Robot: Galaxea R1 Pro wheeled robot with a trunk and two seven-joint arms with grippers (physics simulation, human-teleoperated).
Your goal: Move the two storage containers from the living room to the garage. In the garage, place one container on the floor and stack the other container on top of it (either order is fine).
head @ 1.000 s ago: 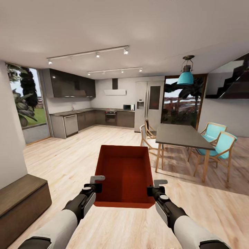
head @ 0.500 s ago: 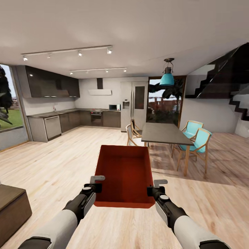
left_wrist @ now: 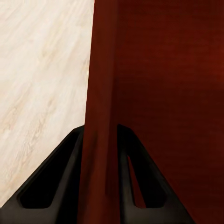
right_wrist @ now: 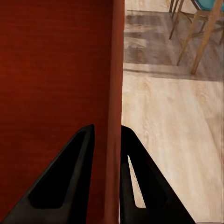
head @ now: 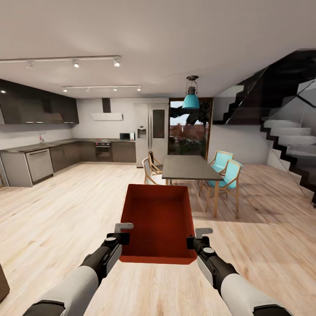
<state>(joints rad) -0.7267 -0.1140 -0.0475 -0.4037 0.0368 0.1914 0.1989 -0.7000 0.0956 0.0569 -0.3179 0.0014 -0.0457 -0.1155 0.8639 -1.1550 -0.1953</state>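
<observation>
Between your two arms, out in front of your chest and up off the wood floor (head: 66, 219), sits the red box (head: 159, 221). Your left gripper (head: 119, 237) pinches the box's left wall, and your right gripper (head: 195, 240) pinches the right wall. In each wrist view you can see the thin wall (left_wrist: 100, 116) squeezed between two dark fingers (left_wrist: 56, 182), one inside the box and one outside, nearly closed with only the wall between them. On the other side the wall (right_wrist: 114, 93) sits the same way between the fingers (right_wrist: 70, 177). The box looks light and empty, and its walls look stiff but thin, so they might bend or slip if you tug the arms apart or push them together. Holding it by both side walls near your end, as you do now, looks like a good way to keep it level. You cannot see the underside of the box, or the floor right under it. The second box and the garage cannot be seen from here. Ahead you have a kitchen (head: 66, 149), a table (head: 186, 169) with blue chairs (head: 226, 173), and stairs (head: 289, 136), cut off at the edge.
</observation>
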